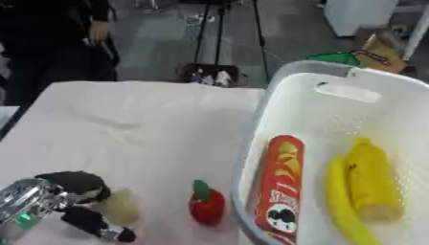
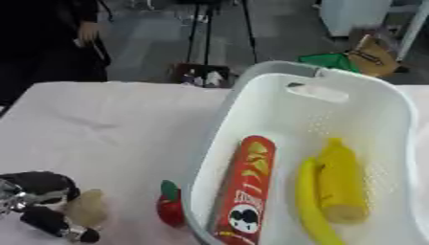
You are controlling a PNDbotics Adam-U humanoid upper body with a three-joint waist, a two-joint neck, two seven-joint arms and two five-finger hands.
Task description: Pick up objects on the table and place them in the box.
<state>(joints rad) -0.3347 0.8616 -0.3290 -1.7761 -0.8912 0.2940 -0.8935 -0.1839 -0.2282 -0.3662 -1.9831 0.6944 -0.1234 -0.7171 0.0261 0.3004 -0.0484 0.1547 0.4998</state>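
A white plastic basket (image 1: pixel 293 91) stands on the right of the table. Inside it lie a red chips can (image 1: pixel 281 186), a yellow bottle (image 1: pixel 373 184) and a banana (image 1: pixel 344 206). On the white cloth just left of the basket sits a small red fruit with a green stem (image 1: pixel 206 205). At the lower left my left hand (image 1: pixel 80 201) has its fingers and thumb open beside a small beige object (image 1: pixel 119 206) resting on the cloth. My right hand shows in neither view.
The white tablecloth (image 1: pixel 142 124) stretches to the far edge at the back. Beyond it a person in dark clothes stands at the upper left, with stands and clutter on the floor.
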